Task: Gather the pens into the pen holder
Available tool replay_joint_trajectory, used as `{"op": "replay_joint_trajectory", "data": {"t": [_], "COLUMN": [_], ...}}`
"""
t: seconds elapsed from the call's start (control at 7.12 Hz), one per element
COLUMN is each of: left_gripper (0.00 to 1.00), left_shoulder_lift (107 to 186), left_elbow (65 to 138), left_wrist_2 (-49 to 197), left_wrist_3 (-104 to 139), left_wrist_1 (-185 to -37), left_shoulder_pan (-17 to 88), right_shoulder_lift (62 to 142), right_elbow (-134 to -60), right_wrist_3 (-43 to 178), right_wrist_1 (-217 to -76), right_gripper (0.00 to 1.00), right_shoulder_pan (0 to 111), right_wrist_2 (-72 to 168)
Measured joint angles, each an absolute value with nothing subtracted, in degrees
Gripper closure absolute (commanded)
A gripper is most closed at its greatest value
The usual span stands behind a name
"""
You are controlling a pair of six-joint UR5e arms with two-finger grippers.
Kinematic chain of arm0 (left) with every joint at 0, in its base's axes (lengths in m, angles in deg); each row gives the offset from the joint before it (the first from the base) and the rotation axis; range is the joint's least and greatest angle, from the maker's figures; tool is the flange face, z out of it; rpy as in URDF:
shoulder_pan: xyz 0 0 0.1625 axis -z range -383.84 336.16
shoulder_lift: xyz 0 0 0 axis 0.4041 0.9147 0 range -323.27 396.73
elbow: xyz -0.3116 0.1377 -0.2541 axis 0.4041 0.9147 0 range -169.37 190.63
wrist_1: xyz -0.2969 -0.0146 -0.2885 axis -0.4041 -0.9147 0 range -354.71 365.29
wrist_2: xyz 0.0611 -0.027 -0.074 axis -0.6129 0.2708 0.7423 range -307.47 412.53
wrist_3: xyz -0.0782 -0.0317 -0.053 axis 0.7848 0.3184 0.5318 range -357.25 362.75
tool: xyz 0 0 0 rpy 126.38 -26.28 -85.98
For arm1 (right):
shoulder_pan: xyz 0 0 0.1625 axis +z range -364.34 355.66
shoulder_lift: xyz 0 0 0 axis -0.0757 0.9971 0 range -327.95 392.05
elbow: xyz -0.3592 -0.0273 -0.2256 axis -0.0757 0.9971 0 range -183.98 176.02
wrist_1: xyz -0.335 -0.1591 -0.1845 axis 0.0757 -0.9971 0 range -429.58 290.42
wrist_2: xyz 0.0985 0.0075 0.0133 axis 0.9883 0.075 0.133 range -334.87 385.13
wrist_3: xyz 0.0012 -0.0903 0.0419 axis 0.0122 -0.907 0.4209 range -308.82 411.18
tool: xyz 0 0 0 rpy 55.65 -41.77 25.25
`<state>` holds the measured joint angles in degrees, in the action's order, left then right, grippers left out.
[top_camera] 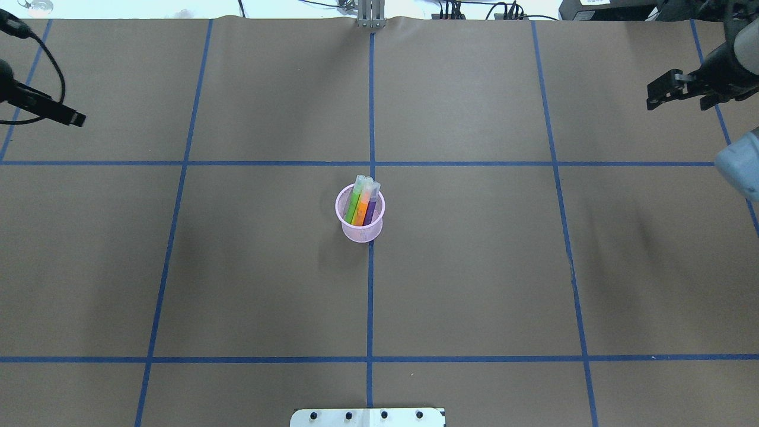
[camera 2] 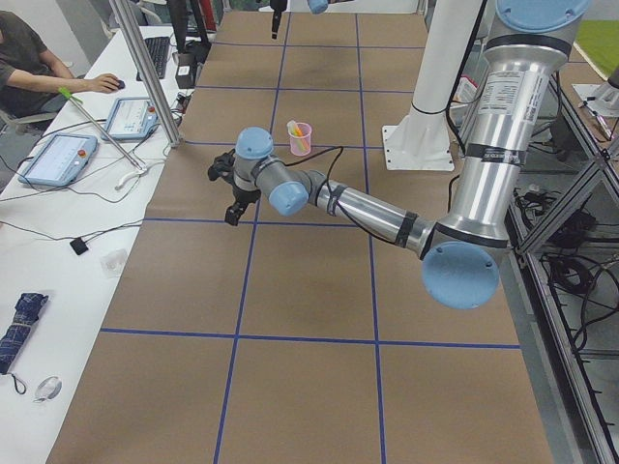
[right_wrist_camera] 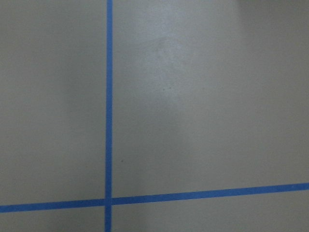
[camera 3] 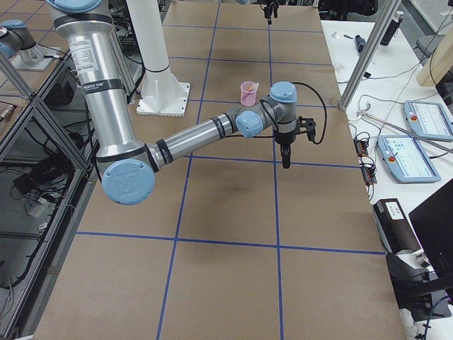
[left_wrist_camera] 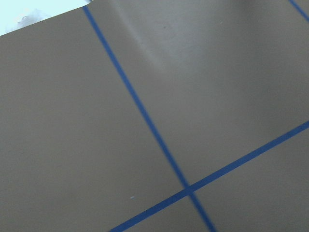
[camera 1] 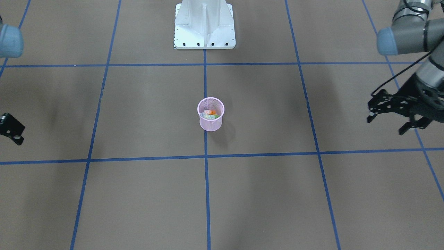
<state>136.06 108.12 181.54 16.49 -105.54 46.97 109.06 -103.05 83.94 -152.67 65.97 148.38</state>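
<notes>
The pink mesh pen holder [top_camera: 360, 232] stands upright at the table's middle on a blue tape line, and also shows in the front view [camera 1: 210, 125]. Inside it lean the green pen [top_camera: 354, 204], the orange pen [top_camera: 364, 206] and the purple pen [top_camera: 371, 211], pale caps up. The yellow pen is hard to make out among them. My left gripper [camera 1: 385, 125] hovers open and empty far out at the table's left side. My right gripper [top_camera: 678, 105] hovers open and empty at the far right side. Both wrist views show mostly brown paper and tape.
The white robot base [camera 1: 204, 27] stands at the near middle edge. Blue tape lines divide the brown table cover into squares. A side bench with teach pendants [camera 2: 58, 159] and a seated operator [camera 2: 29, 68] lies beyond the table's far edge.
</notes>
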Motion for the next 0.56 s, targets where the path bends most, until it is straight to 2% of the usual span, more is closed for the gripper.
{"op": "replay_joint_trajectory", "data": {"t": [0.56], "left_gripper": [0.0], "left_shoulder_lift": [132.9], "left_elbow": [107.0], "left_wrist_2": [186.7], "left_wrist_3": [2.6], "left_wrist_1": [-81.6], "left_shoulder_pan": [60.1], "right_shoulder_lift": [112.6], "right_elbow": [-92.9], "right_wrist_3": [62.0], "right_wrist_1": [-153.7], "right_gripper": [0.0], "right_shoulder_pan": [79.0], "right_wrist_2": [158.7]}}
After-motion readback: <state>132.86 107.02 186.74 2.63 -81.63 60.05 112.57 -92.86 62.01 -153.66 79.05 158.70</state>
